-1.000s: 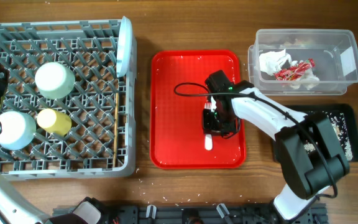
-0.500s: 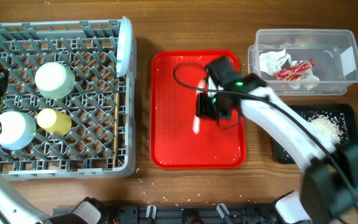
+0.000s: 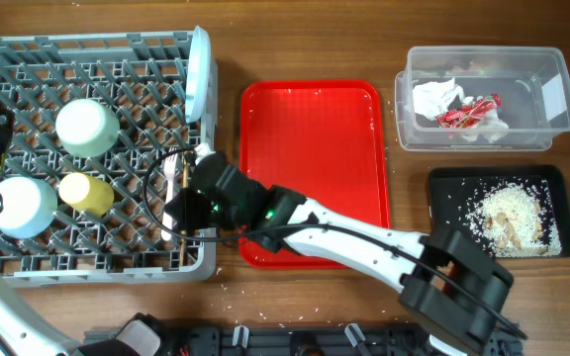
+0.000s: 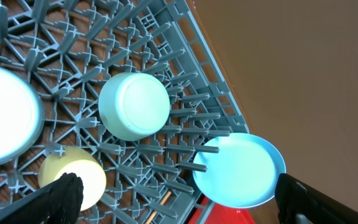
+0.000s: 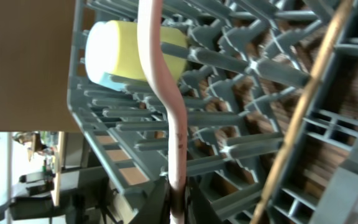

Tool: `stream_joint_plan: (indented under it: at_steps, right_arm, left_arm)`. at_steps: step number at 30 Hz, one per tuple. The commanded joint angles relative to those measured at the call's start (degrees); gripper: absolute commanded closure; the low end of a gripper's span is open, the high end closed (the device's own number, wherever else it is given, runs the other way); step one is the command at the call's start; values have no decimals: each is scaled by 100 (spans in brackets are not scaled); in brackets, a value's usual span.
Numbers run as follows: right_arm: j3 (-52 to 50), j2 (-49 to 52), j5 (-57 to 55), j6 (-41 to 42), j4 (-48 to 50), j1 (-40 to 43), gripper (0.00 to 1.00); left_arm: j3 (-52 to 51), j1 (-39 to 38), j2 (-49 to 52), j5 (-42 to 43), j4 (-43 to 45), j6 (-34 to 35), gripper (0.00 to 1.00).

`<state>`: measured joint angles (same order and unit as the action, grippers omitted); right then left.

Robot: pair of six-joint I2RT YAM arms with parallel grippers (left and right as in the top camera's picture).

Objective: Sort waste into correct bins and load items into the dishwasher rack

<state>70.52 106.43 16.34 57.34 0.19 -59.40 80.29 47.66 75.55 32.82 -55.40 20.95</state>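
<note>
My right gripper point(image 3: 180, 211) is shut on the white plastic fork point(image 3: 170, 170) and holds it over the right side of the grey dishwasher rack point(image 3: 28, 54). In the right wrist view the fork point(image 5: 166, 93) is clamped at its handle, above the pegs, near the yellow cup point(image 5: 117, 43) and a chopstick point(image 5: 303, 106). The rack holds a green bowl point(image 3: 87, 127), a blue bowl point(image 3: 26, 206), the yellow cup point(image 3: 87, 194), chopsticks point(image 3: 182, 252) and a light blue plate point(image 3: 199, 74) on edge. My left gripper point(image 4: 179, 205) is open over the rack.
The red serving tray point(image 3: 315, 129) lies in the middle. The clear tub point(image 3: 552, 69) at the back right holds the napkin point(image 3: 435, 97) and red packet point(image 3: 468, 111). The black tray point(image 3: 443, 188) holds food crumbs point(image 3: 508, 213). My right arm stretches across the red tray's front.
My right gripper has lifted the fork off the red tray and carried it left to the rack's right side. The left arm has not moved.
</note>
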Motion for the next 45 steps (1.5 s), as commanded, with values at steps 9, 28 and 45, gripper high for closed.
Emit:
stream_joint_plan:
  at_steps: [9, 28, 45]
  right_arm:
    - [26, 92, -125, -769, -544, 503, 73]
    - [92, -5132, -3751, 44, -7200, 1071, 0]
    - [-225, -3869, -3906, 787, -7073, 1073, 0]
  left_arm:
    - [-4, 24, 0, -15, 4, 52, 0]
    - [-4, 24, 0, -15, 4, 50, 0]
    - [-4, 24, 0, -15, 4, 52, 0]
